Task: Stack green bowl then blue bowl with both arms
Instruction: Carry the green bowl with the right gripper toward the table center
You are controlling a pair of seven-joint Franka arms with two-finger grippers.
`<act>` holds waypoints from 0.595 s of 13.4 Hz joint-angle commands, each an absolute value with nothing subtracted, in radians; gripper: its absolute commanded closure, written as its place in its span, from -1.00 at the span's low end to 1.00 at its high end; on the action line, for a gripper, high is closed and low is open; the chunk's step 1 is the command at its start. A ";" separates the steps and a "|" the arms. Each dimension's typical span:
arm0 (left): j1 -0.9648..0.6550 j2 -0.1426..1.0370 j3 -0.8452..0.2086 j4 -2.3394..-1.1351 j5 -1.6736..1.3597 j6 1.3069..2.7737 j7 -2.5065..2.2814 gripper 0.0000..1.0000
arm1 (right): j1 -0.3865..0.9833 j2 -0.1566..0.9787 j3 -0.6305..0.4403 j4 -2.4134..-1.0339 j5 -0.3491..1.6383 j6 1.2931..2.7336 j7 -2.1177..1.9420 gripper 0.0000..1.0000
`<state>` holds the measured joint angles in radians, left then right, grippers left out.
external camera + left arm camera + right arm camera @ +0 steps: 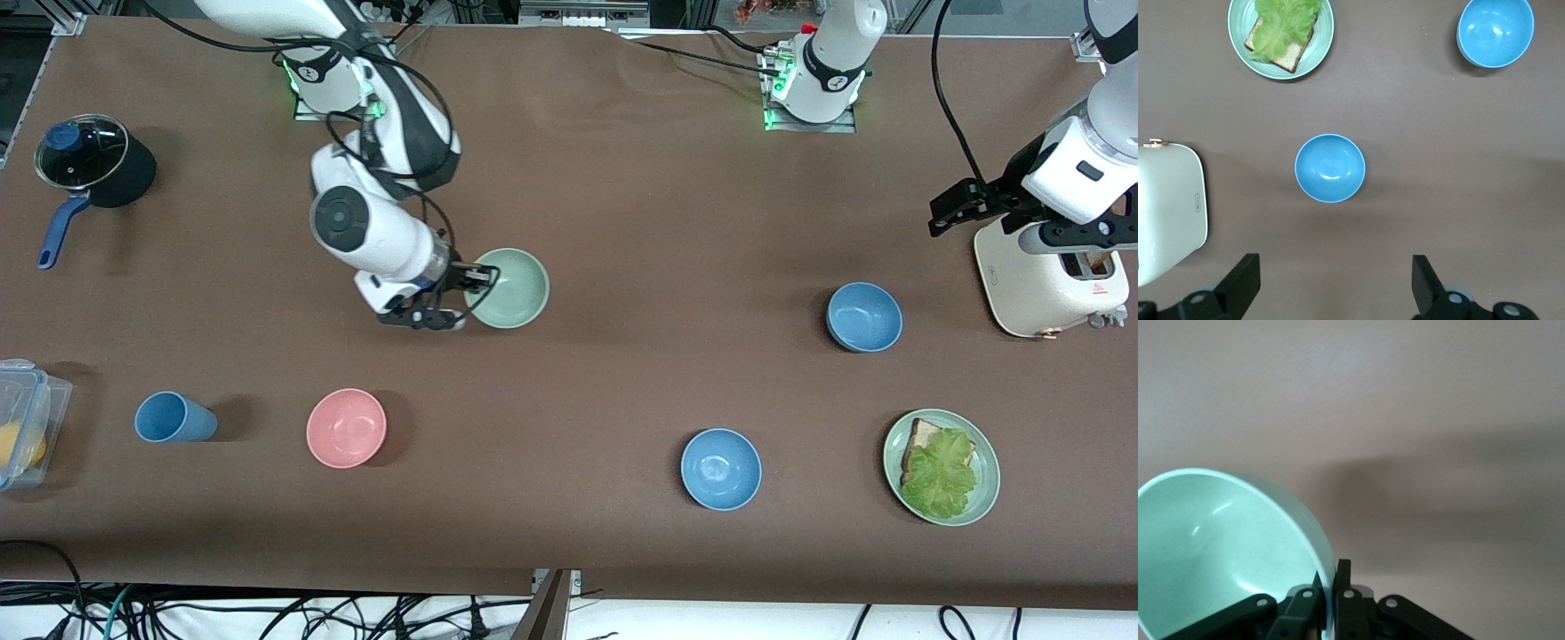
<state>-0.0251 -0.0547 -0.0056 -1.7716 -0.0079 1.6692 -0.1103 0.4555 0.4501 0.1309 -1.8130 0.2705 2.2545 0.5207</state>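
This is a robotics lab staged as a kitchen. Two white arms are bolted to metal base plates [809,116] with green status lights, at the edge of a long table [622,196] under a brown cloth. Loose black cables [267,613] trail along the floor at the table's near edge, and aluminium framing stands by the bases. The props are domestic: a toaster [1049,276], a lidded saucepan [89,169], plastic bowls, a cup [173,418] and a plate [987,480] of bread with lettuce.
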 commanded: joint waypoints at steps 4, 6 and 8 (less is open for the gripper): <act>-0.018 -0.043 -0.011 -1.744 -0.006 1.647 -0.110 -1.00 | 0.583 0.580 0.124 -1.782 0.287 2.398 0.612 1.00; -0.018 -0.043 -0.011 -1.744 -0.006 1.647 -0.110 -1.00 | 0.604 0.597 0.124 -1.782 0.290 2.431 0.615 1.00; -0.018 -0.043 -0.011 -1.744 -0.006 1.647 -0.110 -1.00 | 0.621 0.603 0.124 -1.782 0.290 2.444 0.637 1.00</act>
